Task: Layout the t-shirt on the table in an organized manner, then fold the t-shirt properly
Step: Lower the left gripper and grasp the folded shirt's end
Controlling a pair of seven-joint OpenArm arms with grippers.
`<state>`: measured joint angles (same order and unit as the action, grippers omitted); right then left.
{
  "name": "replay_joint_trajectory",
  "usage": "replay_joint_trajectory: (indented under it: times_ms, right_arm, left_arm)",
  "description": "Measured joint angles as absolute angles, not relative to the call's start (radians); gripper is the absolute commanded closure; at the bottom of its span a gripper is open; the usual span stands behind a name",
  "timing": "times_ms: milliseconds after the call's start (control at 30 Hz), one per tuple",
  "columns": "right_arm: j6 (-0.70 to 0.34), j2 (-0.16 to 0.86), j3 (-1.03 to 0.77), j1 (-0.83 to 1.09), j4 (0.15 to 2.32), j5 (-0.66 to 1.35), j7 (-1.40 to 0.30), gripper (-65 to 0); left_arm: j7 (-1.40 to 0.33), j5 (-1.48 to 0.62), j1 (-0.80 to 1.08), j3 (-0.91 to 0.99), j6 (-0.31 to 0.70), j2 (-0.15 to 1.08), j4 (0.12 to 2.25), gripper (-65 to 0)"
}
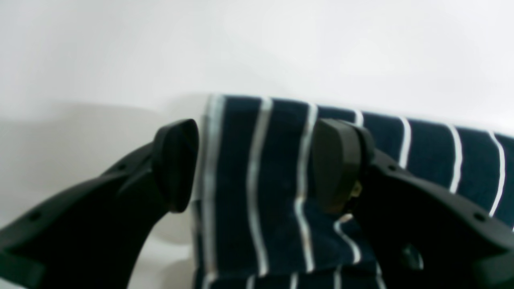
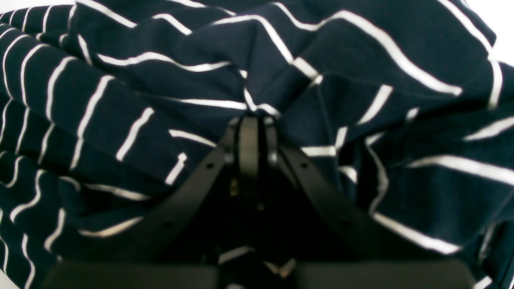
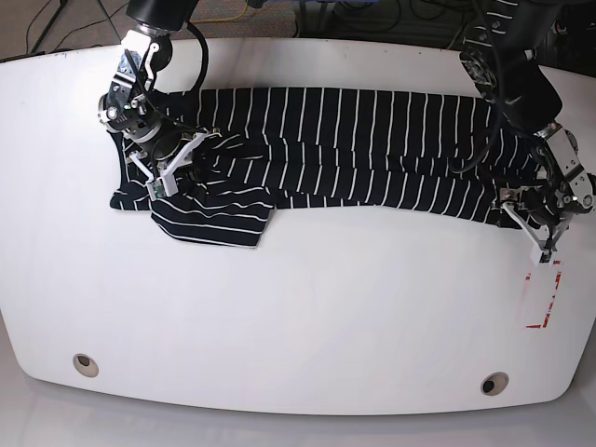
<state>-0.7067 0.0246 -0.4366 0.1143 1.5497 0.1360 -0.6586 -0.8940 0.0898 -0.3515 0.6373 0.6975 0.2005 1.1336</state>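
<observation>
The t-shirt (image 3: 372, 140), dark navy with thin white stripes, lies stretched in a long rumpled band across the far half of the white table (image 3: 298, 307). At the left end of the base view my right gripper (image 3: 177, 172) is shut on a bunched fold of the t-shirt (image 2: 361, 80). Its closed tips (image 2: 253, 120) are buried in the creases. On the right end, my left gripper (image 3: 538, 223) stands open low over the t-shirt's edge (image 1: 257, 180). One finger (image 1: 176, 164) is over bare table (image 1: 120, 60) and the other finger (image 1: 335, 164) is over the cloth.
A red-marked rectangle (image 3: 542, 298) lies on the table just in front of the left gripper. Two metal-ringed holes (image 3: 85, 364) (image 3: 494, 384) sit near the front edge. Cables run on the floor beyond the far edge.
</observation>
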Motion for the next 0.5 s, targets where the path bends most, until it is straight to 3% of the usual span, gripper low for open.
replay_joint_trajectory:
  times_ms: [500]
  right_arm:
    - [-0.707,0.025,-0.437,0.116,1.550,0.136,-0.658,-2.4]
  left_arm:
    - [-0.786,0.079,-0.363,0.633,0.699,0.241,1.002,-42.1]
